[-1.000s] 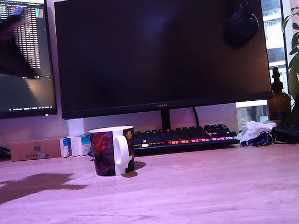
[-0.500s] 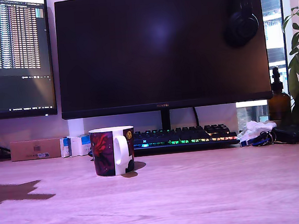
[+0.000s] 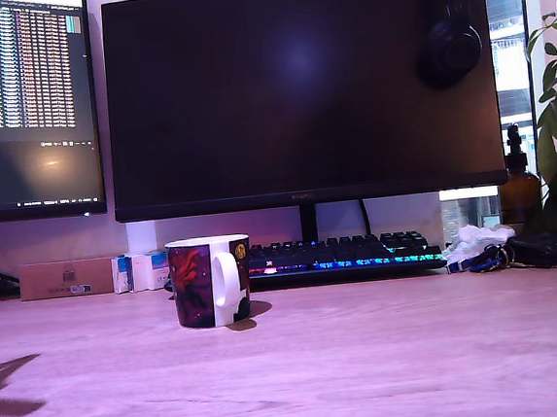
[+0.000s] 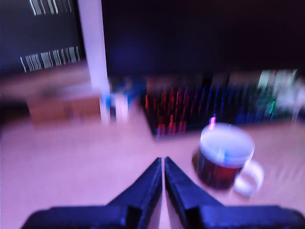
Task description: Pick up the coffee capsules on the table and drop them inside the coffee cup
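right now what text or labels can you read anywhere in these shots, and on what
Nothing reads clearly.
Left monitor: rows of small text, too small to read.
Centre monitor: a faint logo on its lower bezel, illegible.
Cardboard box: a label, too small.
White-and-blue boxes: print unreadable.
Coffee cup: a round yellow emblem, no legible words.
Wrist view: blurred throughout.

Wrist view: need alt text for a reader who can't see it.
Blurred shot from the wrist camera: the gripper shut and empty above a wooden desk, with a dark red mug with a white handle standing beside it. A backlit keyboard and monitors sit behind; no capsules are visible.
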Controlling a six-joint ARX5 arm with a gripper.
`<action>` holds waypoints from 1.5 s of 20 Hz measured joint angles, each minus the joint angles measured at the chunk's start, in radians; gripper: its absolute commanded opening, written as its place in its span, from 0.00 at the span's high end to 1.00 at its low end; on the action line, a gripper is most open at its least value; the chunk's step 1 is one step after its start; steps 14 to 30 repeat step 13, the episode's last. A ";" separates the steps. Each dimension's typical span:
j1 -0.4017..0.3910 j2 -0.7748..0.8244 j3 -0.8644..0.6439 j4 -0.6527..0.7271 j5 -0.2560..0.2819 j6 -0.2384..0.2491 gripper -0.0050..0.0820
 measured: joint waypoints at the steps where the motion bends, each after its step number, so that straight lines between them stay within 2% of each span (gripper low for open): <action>1: 0.000 -0.037 -0.011 0.000 0.000 -0.007 0.96; 3: 0.000 -0.090 -0.022 -0.013 0.000 -0.026 0.96; 9: 0.000 -0.178 -0.022 -0.009 0.000 -0.037 0.96; 30: 0.000 -0.177 -0.022 -0.007 0.000 -0.037 0.96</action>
